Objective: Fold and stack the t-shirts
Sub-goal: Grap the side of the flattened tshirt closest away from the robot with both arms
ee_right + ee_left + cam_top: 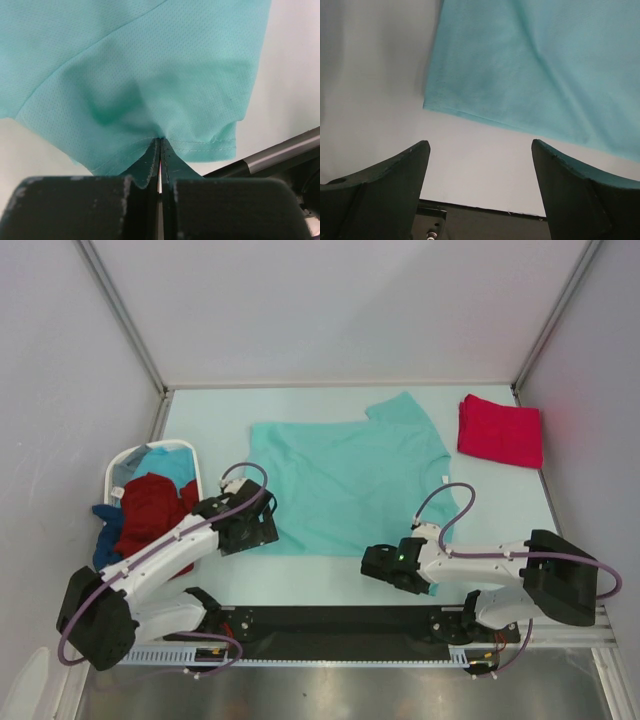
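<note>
A light teal t-shirt (pixel 345 480) lies spread flat in the middle of the table. My right gripper (pixel 160 141) is shut on the hem of its near sleeve (pixel 210 145), and the cloth bunches up at the fingertips. In the top view that gripper (pixel 385 565) sits at the shirt's near right edge. My left gripper (pixel 255 528) hovers open just off the shirt's near left corner (pixel 432 105); its fingers (pixel 400 175) hold nothing, with bare table between them. A folded pinkish-red t-shirt (pixel 500 430) lies at the back right.
A white laundry basket (pixel 125 475) stands at the left with dark red (pixel 150 510), blue (pixel 105 540) and light blue (pixel 165 465) shirts spilling from it. The black mounting rail (pixel 330 625) runs along the near edge. Grey walls close in the table.
</note>
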Robot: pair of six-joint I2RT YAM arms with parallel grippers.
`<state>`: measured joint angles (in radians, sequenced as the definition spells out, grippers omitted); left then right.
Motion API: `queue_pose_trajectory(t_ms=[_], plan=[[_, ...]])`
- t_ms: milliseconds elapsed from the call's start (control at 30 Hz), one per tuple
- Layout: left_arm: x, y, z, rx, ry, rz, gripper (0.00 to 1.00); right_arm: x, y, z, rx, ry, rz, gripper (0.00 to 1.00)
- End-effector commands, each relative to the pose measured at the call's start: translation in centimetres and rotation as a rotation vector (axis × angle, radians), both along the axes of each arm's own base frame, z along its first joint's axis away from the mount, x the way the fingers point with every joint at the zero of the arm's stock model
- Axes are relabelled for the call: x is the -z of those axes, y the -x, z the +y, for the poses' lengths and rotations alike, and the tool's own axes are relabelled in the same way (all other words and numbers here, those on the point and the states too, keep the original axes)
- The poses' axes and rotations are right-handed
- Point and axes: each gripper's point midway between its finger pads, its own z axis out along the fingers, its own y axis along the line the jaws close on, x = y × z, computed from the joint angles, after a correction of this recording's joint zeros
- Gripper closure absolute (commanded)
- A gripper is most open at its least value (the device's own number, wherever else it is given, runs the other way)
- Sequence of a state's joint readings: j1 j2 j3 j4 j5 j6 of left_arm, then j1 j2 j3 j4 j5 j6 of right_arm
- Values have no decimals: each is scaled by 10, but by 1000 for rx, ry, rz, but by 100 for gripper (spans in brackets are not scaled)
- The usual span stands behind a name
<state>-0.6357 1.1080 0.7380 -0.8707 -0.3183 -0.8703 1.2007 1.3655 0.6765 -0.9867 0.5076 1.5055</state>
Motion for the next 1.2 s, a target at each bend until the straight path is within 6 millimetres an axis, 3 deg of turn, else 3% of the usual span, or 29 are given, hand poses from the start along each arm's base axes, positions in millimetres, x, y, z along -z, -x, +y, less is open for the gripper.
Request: queue_pose_trajectory(t_ms=[0,433,667,933,1167], plan=[[18,-2,-6,-15,91,73,12,-8,-8,-10,1,16,-42,100],[33,0,-6,-60,91,115,45,-11,-16,-16,5,11,-48,100],[45,4,3,-115,77,155,42,-9,-17,-19,5,8,-45,100],[56,7,8,-146,71,194,49,-8,-18,-23,10,9,-39,100],[52,1,5,-118,69,180,58,-8,-19,-22,5,6,-38,100]])
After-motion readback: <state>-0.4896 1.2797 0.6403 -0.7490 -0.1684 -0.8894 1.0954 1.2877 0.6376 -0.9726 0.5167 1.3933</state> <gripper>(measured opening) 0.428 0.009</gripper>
